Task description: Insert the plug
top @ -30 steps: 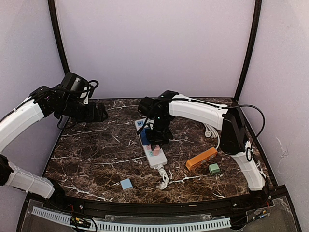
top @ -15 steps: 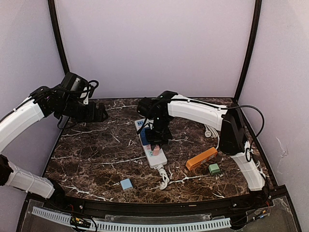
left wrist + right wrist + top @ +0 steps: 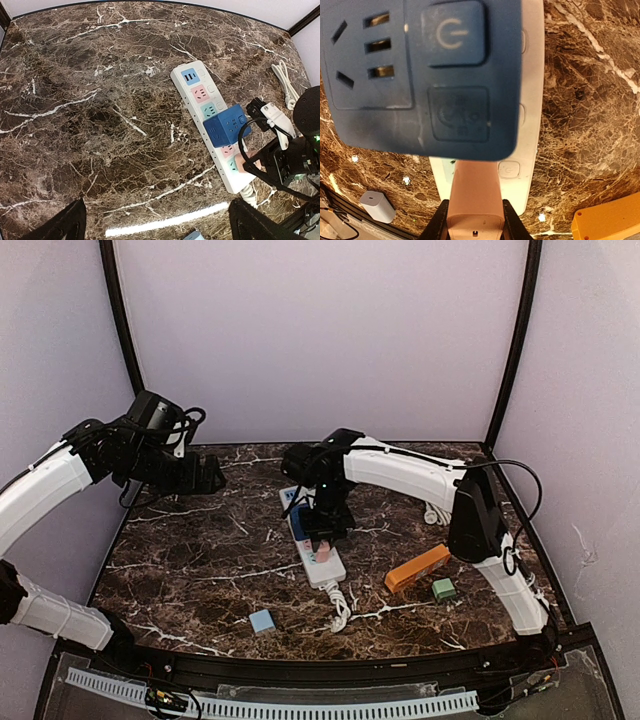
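A white power strip [image 3: 316, 540] lies in the middle of the marble table, with a blue adapter cube [image 3: 298, 523] plugged into it. It also shows in the left wrist view [image 3: 202, 117] and the right wrist view [image 3: 532, 75]. My right gripper [image 3: 322, 540] is shut on a pink plug [image 3: 475, 195] and holds it down on the strip's near end, just past the blue cube [image 3: 420, 75]. The pink plug shows in the left wrist view [image 3: 242, 161] too. My left gripper [image 3: 212, 478] hangs high over the back left; its fingers [image 3: 65, 225] are wide apart and empty.
An orange block [image 3: 417, 568] and a small green block [image 3: 444, 589] lie right of the strip. A light blue block [image 3: 262, 621] lies near the front. A white cable [image 3: 434, 510] is coiled at the back right. The strip's cord [image 3: 340, 606] runs toward the front.
The right gripper has stayed in place over the strip with the pink plug. The left arm has not moved.
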Controlling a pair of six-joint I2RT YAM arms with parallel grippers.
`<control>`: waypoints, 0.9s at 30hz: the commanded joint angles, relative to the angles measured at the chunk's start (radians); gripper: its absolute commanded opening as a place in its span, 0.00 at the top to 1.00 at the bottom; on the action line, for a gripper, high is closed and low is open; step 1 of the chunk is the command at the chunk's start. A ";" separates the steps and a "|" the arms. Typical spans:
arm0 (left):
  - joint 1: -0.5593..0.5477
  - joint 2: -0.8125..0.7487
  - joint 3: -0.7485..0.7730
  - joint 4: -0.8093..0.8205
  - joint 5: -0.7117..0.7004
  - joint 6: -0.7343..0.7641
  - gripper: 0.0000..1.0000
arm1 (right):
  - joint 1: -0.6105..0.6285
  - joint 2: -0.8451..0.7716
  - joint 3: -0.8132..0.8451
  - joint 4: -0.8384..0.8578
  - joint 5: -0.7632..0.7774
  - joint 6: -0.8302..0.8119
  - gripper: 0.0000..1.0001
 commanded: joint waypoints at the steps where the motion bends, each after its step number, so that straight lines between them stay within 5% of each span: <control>1: 0.004 -0.016 -0.025 0.018 0.036 0.017 0.00 | 0.030 0.147 -0.036 -0.024 -0.021 -0.027 1.00; 23: 0.004 -0.085 -0.077 0.107 0.030 -0.015 0.00 | 0.025 0.132 -0.127 0.081 -0.046 -0.154 1.00; 27: 0.004 -0.090 -0.085 0.115 0.032 -0.029 0.00 | 0.025 0.114 -0.120 0.080 -0.027 -0.175 0.93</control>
